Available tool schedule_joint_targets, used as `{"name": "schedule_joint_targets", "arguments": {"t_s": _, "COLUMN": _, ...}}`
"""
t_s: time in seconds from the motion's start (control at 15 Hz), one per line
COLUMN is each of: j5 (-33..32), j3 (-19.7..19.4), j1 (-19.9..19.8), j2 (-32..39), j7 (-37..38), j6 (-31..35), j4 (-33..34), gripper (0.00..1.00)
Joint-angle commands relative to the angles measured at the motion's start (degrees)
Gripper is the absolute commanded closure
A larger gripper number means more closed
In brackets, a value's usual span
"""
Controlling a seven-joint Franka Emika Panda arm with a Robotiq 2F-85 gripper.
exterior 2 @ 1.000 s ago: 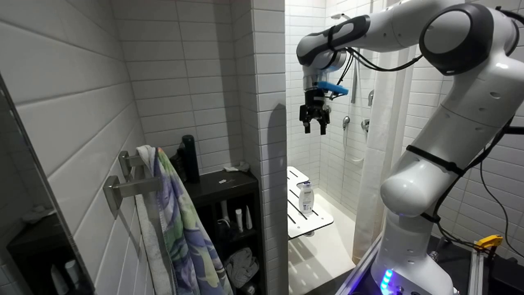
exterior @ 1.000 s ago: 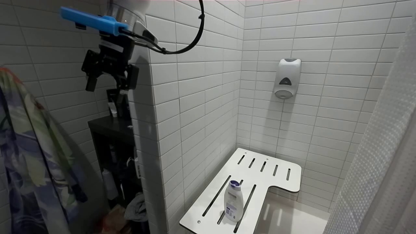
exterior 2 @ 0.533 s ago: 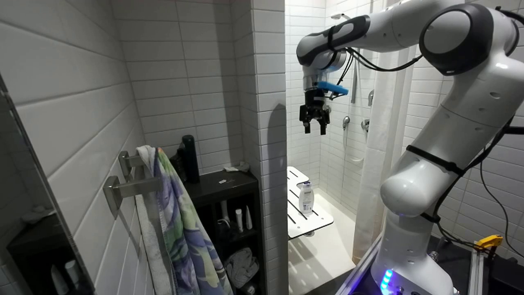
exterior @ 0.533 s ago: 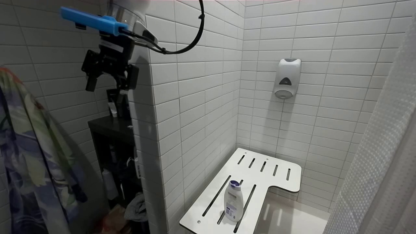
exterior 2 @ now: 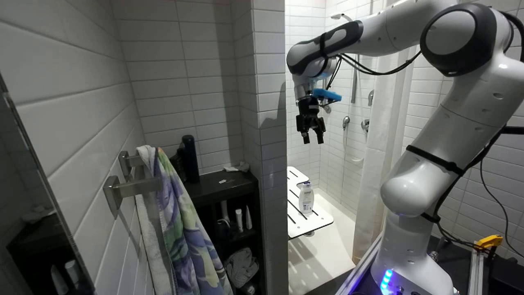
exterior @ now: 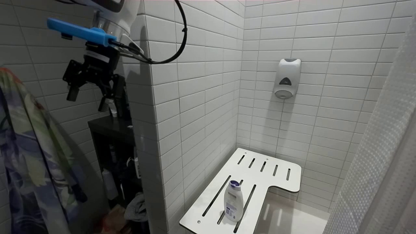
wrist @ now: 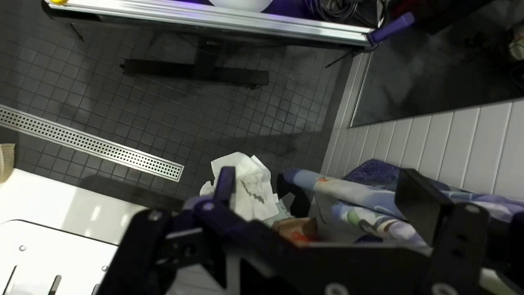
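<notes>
Gripper hangs fingers-down, well above counter height and off to the counter's side. Fingers spread wide; through the gap, wrist view shows white crumpled stuff (paper or liner, can't tell) and part of a patterned towel, both apart from the fingers. Blue mount sits on the wrist, higher above the counter than the gripper.

White bottle, purple cap: upright on the counter, long-slot leg, base over the slots. Lower than the gripper and well apart from it. Label text too small to read.

Counter is white, L-shaped, slotted, runs along the tiled partition. Soap dispenser on the wall above the counter's short-slot end. Curtain across the counter from the partition, not touching the counter.

Past the partition from the counter: dark shelf unit, tall black bottle on top, white tube and grey cloth in lower compartments. Towel is on that side too, on metal bars.

Drain grate lies in the floor beside the white shower base under the counter. Aluminium rail of the arm's stand is across the grate from the counter.
</notes>
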Motion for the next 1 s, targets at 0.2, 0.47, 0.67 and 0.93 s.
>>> {"name": "schedule_joint_targets", "arguments": {"t_s": 0.2, "j5": -1.4, "j3": 5.6, "j1": 2.9, "j2": 0.7, "j7": -1.1, "j6": -1.7, "j4": -4.1, "gripper": 0.00}}
{"name": "schedule_joint_targets", "arguments": {"t_s": 0.47, "j5": -2.0, "j3": 10.0, "j1": 6.6, "j2": 2.9, "j7": -1.5, "j6": -2.2, "j4": -6.2, "gripper": 0.00}}
{"name": "schedule_joint_targets", "arguments": {"t_s": 0.67, "j5": -1.4, "j3": 14.7, "j1": 11.0, "j2": 6.1, "j7": -2.5, "j6": 0.1, "j4": -7.2, "gripper": 0.00}}
{"name": "schedule_joint_targets", "arguments": {"t_s": 0.93, "j5": -2.9, "j3": 21.9, "j1": 17.0, "j2": 11.5, "j7": -1.6, "j6": 6.2, "j4": -5.3, "gripper": 0.00}}
